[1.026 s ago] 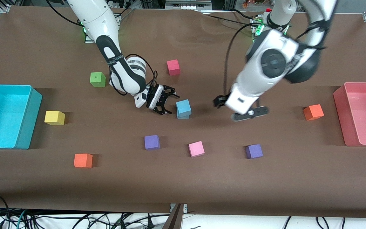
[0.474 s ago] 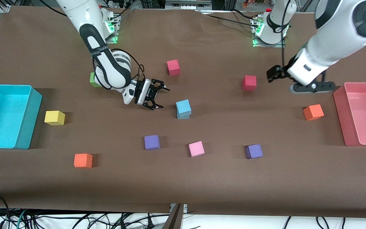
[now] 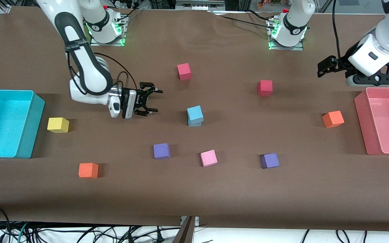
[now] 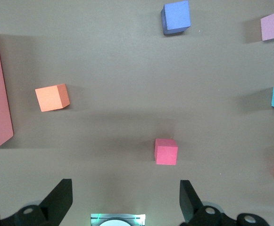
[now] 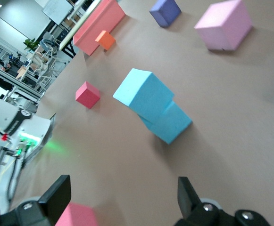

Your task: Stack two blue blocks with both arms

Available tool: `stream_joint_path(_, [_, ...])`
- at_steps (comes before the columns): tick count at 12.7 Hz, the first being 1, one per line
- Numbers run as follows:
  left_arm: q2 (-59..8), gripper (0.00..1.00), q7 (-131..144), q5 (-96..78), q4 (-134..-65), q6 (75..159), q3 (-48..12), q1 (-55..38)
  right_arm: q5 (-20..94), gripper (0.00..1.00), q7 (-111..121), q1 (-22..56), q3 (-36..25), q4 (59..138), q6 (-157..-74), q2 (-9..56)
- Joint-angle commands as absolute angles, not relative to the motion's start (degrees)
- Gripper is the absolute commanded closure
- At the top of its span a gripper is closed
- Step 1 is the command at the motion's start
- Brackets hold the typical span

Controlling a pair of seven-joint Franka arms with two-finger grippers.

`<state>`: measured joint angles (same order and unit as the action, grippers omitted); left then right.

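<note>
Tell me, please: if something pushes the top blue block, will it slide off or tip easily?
Probably yes. The top blue block sits twisted and offset on the lower blue block, so part of it overhangs; a sideways push could likely tip it. It looks like matte foam, so it is probably light with some grip. Both grippers, left and right, are open and apart from it.

Lower blue block [image 3: 194, 123] mostly covered by the upper one [image 3: 195, 113]. Green cube apparently hidden by the right arm [image 3: 85, 67]. Pink bin [image 3: 385, 121] cut by the frame edge. Left tool's [image 3: 326, 69] fingers open.
</note>
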<state>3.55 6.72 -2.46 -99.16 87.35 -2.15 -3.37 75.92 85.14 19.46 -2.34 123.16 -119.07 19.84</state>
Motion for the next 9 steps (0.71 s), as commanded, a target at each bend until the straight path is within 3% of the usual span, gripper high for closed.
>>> stream_joint_path(1, [4.57,0.00,5.27,-1.58,-99.84,86.75,-2.29,-3.43,64.04,0.00,69.94,17.84,-4.91,119.55,-113.75,17.84])
stream_joint_path(9, [4.31,0.00,5.71,-1.49,-99.84,87.10,-2.37,-3.69,20.64,0.00,25.70,13.10,-7.56,108.73,-110.48,14.60])
